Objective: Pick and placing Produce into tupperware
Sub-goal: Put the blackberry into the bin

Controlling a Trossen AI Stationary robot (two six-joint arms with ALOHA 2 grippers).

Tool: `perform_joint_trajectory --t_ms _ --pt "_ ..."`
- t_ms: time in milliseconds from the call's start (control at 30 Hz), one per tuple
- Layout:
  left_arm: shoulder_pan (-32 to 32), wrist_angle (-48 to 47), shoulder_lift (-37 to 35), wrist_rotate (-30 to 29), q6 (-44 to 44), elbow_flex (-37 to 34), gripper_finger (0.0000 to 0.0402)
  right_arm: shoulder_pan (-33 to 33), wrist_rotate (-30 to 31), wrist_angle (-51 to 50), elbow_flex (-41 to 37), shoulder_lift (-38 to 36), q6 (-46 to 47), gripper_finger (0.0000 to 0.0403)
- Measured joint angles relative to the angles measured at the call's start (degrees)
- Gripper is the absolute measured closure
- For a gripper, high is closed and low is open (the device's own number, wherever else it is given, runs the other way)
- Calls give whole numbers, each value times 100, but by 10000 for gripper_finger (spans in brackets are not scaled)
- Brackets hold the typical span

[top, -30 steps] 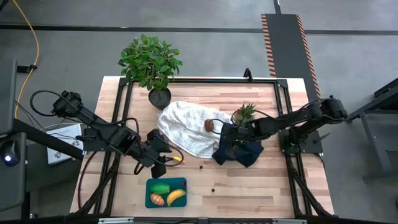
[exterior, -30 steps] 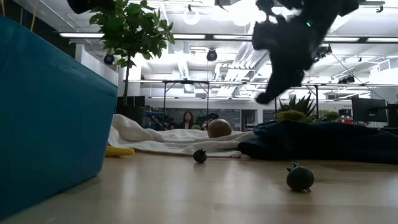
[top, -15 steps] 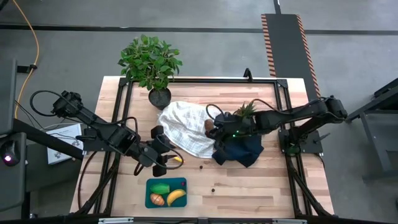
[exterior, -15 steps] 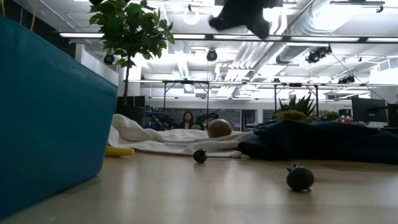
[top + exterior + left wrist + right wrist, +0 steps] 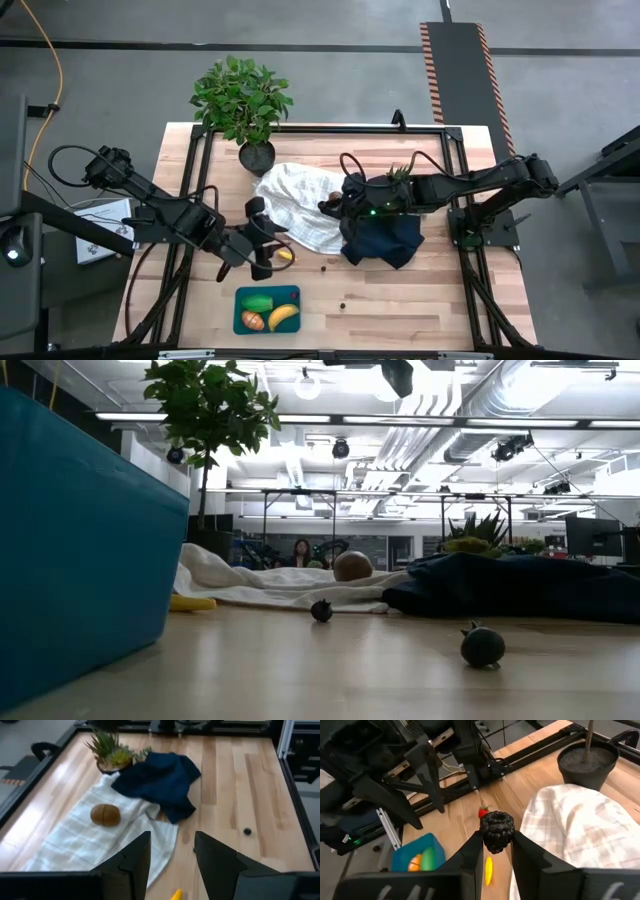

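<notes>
The right end effector (image 5: 496, 851) pinches a small bumpy dark berry (image 5: 496, 830) above the white cloth (image 5: 300, 205). It looks light, rigid and knobbly, best gripped across its middle. The left end effector (image 5: 171, 851) hangs part-open and empty near the teal tupperware (image 5: 290, 295) on the counter (image 5: 440, 290).

Open bare wood on the light wooden table (image 5: 440, 290) at 4–5 o'clock. Centre blocked by crumpled white checked cloth (image 5: 295, 215) and dark navy cloth (image 5: 385, 238). Leafy potted plant (image 5: 243, 100) obstructs 11 o'clock. Shallow teal plastic container (image 5: 290, 295) sits at 7 o'clock.
</notes>
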Motion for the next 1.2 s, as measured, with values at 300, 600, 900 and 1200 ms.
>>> perform_joint_trajectory --t_ms 300,600,900,1200 --pt "0 75 0 -364 328 0 261 0 -175 363 -1 0 194 341" --pt "0 244 0 -479 452 0 261 0 -308 473 -2 0 312 341" --pt "0 455 0 -1082 1543 2 261 2 -395 682 -2 0 435 341" --pt "-4 688 0 -1319 1727 2 261 2 -594 750 -2 0 485 341"
